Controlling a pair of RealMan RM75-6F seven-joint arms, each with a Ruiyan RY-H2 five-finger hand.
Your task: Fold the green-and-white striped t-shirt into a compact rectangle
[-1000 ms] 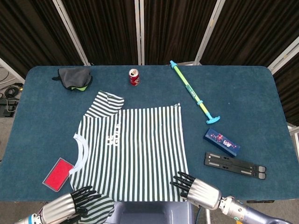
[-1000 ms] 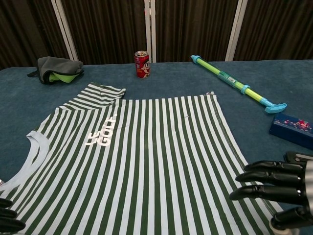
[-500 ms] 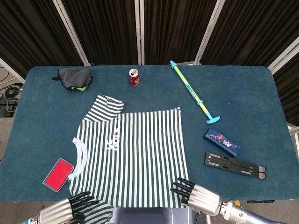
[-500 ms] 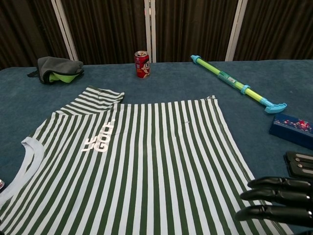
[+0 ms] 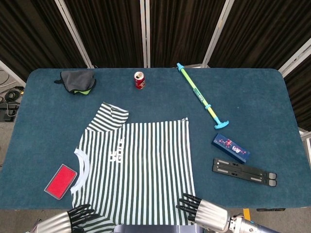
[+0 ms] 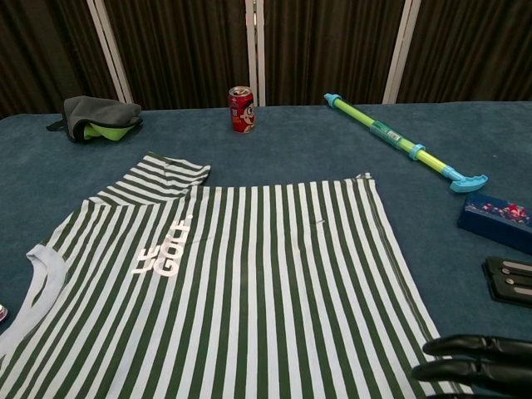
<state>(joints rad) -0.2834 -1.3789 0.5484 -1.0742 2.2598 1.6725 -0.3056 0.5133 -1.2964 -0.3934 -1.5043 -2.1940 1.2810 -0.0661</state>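
Both my left hand and right hand pinch the near edge of the striped t-shirt, shirt flat, no fold yet; next, lift the edge and carry it across

The t-shirt's near edge and both hands' grips run off the bottom edge

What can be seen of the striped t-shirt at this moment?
The green-and-white striped t-shirt lies spread flat on the blue table, neck to the robot's left, hem to its right. It looks like soft knit fabric with a white collar band and white lettering on the chest. The far sleeve lies creased against the body. Its near edge hangs over the table's front edge, where the left hand and right hand sit on the cloth; whether they grip it cannot be told.
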